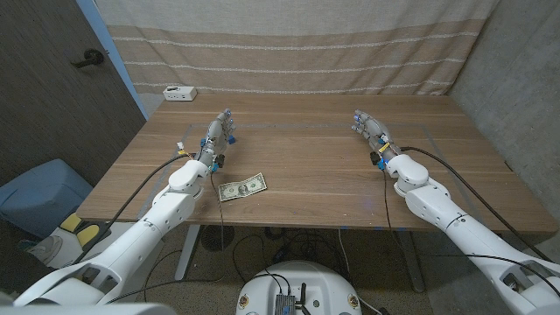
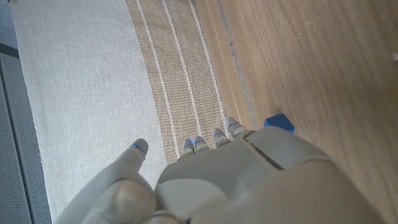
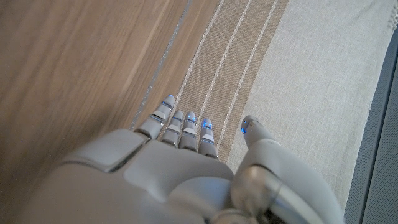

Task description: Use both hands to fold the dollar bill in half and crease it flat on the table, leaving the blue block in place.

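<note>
A dollar bill (image 1: 242, 187) lies flat and unfolded near the table's front edge, left of the middle. My left hand (image 1: 219, 132) stands beyond the bill toward the back, fingers stretched out and holding nothing; it is apart from the bill. In the left wrist view a small blue block (image 2: 279, 122) sits on the wood just past my left hand (image 2: 249, 180), by its fingertips (image 2: 231, 126). My right hand (image 1: 369, 128) is held out over the right half of the table, fingers straight and empty, far from the bill. It also appears in the right wrist view (image 3: 174, 174).
A small white device (image 1: 180, 92) sits at the table's back left corner. A striped curtain (image 1: 297, 48) hangs behind the wooden table (image 1: 315, 166). A blue bin (image 1: 39, 194) stands on the floor to the left.
</note>
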Robot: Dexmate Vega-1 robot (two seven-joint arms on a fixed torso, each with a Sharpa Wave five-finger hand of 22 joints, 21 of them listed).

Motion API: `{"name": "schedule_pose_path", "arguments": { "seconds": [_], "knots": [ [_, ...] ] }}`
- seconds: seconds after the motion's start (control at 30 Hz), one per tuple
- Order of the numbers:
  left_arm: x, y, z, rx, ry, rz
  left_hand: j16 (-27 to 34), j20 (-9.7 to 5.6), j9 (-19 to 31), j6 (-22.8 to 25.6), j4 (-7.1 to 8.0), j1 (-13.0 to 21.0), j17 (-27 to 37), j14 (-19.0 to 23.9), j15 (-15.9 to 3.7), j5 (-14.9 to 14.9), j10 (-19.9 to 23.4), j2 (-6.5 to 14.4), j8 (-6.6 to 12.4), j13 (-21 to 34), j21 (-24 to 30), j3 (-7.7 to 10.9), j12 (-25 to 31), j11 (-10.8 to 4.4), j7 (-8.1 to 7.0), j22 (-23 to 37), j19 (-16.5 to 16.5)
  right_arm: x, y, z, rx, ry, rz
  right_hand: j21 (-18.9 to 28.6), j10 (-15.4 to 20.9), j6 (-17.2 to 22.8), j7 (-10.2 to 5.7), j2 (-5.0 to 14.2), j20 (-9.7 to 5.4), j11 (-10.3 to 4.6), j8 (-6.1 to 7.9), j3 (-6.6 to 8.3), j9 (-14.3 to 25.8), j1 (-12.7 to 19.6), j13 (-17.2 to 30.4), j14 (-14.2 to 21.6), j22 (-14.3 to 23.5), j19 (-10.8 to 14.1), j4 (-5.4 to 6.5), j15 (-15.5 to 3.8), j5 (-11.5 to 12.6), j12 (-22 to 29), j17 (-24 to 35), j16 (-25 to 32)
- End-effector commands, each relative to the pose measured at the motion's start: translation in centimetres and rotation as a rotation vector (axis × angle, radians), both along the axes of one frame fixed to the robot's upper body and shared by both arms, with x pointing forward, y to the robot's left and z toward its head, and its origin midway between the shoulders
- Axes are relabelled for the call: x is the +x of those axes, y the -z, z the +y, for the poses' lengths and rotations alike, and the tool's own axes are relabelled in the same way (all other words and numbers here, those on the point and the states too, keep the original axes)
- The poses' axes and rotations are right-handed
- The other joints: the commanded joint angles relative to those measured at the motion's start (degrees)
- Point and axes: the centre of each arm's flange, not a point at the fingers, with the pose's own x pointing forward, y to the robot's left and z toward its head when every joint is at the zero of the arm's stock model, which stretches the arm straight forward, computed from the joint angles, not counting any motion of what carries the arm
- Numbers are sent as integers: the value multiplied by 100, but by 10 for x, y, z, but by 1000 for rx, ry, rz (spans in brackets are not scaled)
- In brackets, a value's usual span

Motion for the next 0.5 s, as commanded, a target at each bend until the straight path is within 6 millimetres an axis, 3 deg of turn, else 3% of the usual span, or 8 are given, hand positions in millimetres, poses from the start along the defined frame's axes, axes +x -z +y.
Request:
{"name": "schedule_pose_path", "arguments": {
  "seconds": [0.03,0.5],
  "knots": [
    [-3,3,1,8,-6,2,42,24,23,-406,-37,35,14,-536,-98,18,-505,347,48,23,33,-6,66,92,-1,16,26,-8,-11,14,-111,53,-28,28,100,115,21,12,-7,27,32,63,33,87,11,95,23,63,-6,5,-10,57,19,48],
    [-9,9,4,4,-6,2,46,48,27,-303,-49,41,15,-448,-29,14,-380,327,46,27,27,-7,86,178,7,17,78,-21,-23,32,-242,91,-61,32,245,253,25,26,-19,26,46,106,35,143,13,173,23,108,-15,-5,-6,81,37,72]
  ]
}}
